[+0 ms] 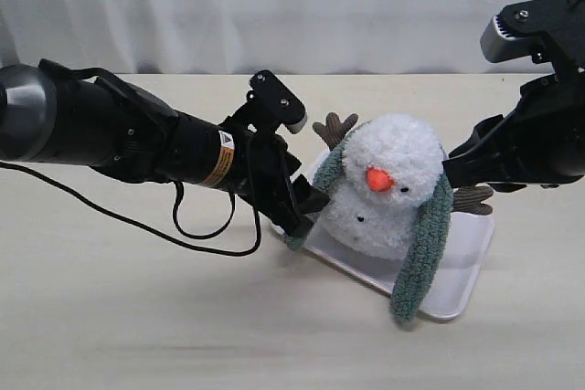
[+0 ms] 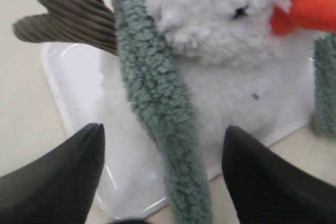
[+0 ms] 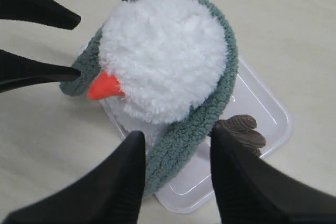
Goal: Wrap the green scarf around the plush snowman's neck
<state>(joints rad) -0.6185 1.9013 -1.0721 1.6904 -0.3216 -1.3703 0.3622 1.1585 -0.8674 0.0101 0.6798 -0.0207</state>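
Note:
The plush snowman [image 1: 391, 157] sits on a white tray [image 1: 468, 253], orange nose toward the front. The green scarf [image 1: 422, 258] runs behind its head and hangs down both sides, the longer end over the tray's front edge. My left gripper [image 1: 309, 212] is open at the shorter end, and that scarf strand [image 2: 168, 129] lies between its spread fingers [image 2: 79, 171] without being pinched. My right gripper [image 1: 454, 171] is open beside the head; the other scarf strand [image 3: 184, 140] lies beyond its fingertips [image 3: 126, 177]. The head and scarf cover the neck.
A brown twig arm [image 1: 335, 128] sticks up behind the snowman and another [image 1: 473, 198] points right, close to the right gripper. A black cable [image 1: 196, 230] loops above the beige table under the left arm. A white curtain hangs behind.

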